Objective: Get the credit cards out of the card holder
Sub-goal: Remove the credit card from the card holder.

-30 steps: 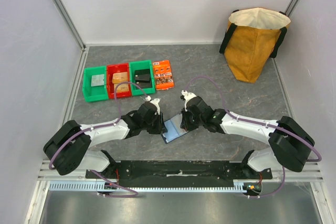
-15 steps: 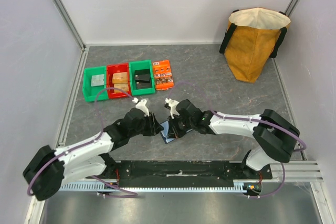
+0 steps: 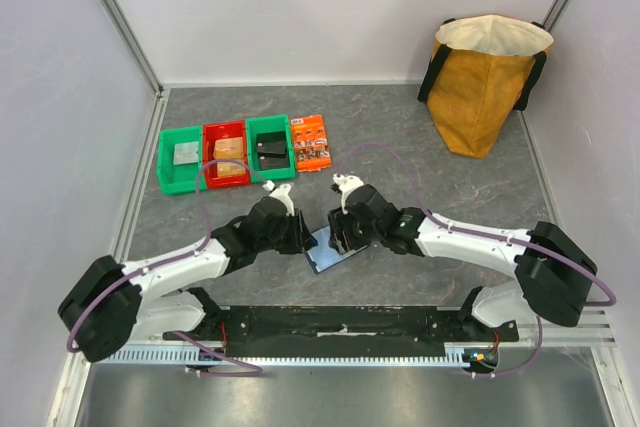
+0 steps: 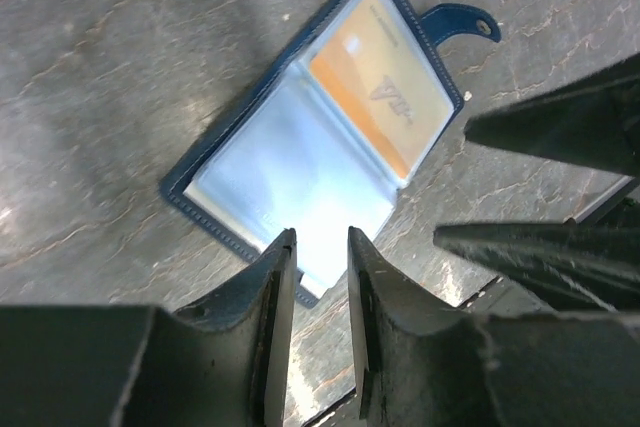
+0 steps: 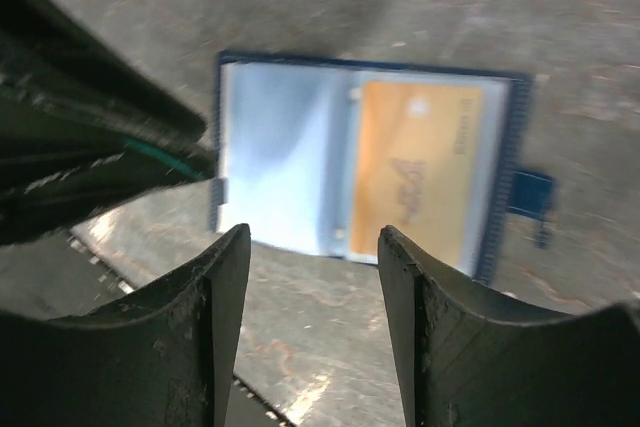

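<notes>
on desk (image 3: 400, 137) between both hands, card holder (image 4: 300, 157) lying open, tan-gold card (image 4: 380, 97) showing inside. left hand (image 4: 320, 237) hovering, narrowly parted, empty; right hand (image 5: 312, 237) gaping wide. extraction likely just beginning; next move needing holder pinned, card edge pinched.

card holder (image 3: 328, 247) on table (image 3: 400, 137) | credit card (image 4: 380, 97) in its tab-side half | bins (image 3: 225, 154) behind-left
</notes>
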Controlling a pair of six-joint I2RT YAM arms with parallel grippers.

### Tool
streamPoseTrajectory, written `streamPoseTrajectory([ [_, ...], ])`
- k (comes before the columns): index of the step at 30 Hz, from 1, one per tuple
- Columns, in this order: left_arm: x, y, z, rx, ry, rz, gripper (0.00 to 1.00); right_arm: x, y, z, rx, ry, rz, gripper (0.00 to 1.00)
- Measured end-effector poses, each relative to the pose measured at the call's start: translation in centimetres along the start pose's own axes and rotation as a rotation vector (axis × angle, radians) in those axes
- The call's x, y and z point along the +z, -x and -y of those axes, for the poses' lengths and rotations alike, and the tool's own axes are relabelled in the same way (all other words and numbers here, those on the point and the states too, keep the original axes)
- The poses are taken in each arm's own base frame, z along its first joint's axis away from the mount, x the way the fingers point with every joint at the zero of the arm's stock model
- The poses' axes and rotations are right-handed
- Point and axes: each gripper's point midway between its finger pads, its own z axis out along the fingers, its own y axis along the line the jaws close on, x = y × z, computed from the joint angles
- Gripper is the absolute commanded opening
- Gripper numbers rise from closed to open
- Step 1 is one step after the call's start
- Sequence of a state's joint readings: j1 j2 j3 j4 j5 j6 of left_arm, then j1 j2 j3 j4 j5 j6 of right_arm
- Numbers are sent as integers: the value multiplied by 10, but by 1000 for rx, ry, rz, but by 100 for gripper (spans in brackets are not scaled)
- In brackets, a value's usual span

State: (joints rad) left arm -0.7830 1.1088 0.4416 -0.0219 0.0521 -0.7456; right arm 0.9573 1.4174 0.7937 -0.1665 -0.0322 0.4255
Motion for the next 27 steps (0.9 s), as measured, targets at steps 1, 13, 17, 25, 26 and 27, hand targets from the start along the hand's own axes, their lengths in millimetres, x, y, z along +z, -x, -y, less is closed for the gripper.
streamPoseTrajectory([
  [1, 3, 0, 3, 6, -2, -16, 33, -2, 3, 9, 10, -41, 16, 61],
  [13, 21, -16, -7, 76, 52, -148, 32, 5, -16, 58, 61, -267, -28, 61],
  [17, 26, -26, -17, 84, 83, -188, 31, 10, -23, 65, 71, -292, -54, 61],
  [25, 28, -27, -16, 89, 82, -197, 30, 13, -31, 64, 77, -283, -82, 60],
  [26, 28, -27, -16, 89, 82, -197, 30, 14, -32, 64, 79, -282, -85, 60],
  [27, 28, -27, -16, 90, 81, -197, 30, 14, -33, 64, 80, -281, -89, 59],
])
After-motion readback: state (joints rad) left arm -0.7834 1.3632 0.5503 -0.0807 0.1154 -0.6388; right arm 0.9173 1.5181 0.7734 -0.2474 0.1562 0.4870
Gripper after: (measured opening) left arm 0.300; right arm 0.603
